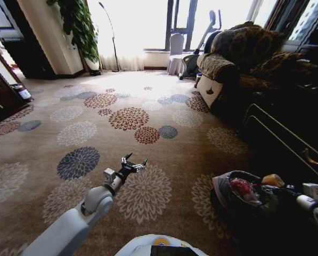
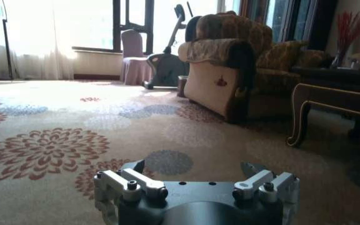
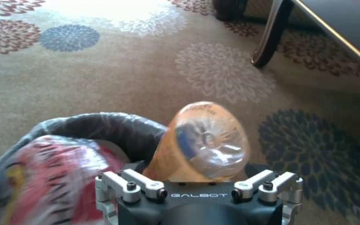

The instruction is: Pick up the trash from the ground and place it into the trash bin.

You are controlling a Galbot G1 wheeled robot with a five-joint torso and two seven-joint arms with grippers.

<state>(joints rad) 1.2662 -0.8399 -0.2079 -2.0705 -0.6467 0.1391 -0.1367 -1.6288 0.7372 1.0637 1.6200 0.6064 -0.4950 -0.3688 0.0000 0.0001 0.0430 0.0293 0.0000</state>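
My right gripper (image 3: 198,177) is open around a clear plastic bottle (image 3: 202,140) with an orange label, just above the trash bin's rim. In the head view the bottle (image 1: 273,180) sits at the bin's far right side, with the right gripper (image 1: 286,189) to its right. The trash bin (image 1: 222,188) is a dark round bucket with a greyish liner (image 3: 95,124). A red-and-white plastic bag (image 3: 45,171) lies inside it, also seen from above as the bag (image 1: 241,188). My left gripper (image 1: 133,164) hangs open and empty low over the carpet, its jaws spread wide (image 2: 194,168).
Flowered carpet (image 1: 128,118) stretches ahead. A dark wooden table (image 1: 286,138) stands just behind the bin, its curved leg (image 3: 269,33) close by. Beyond it are an armchair (image 1: 228,69), a potted plant (image 1: 79,24) and a floor lamp (image 1: 112,37).
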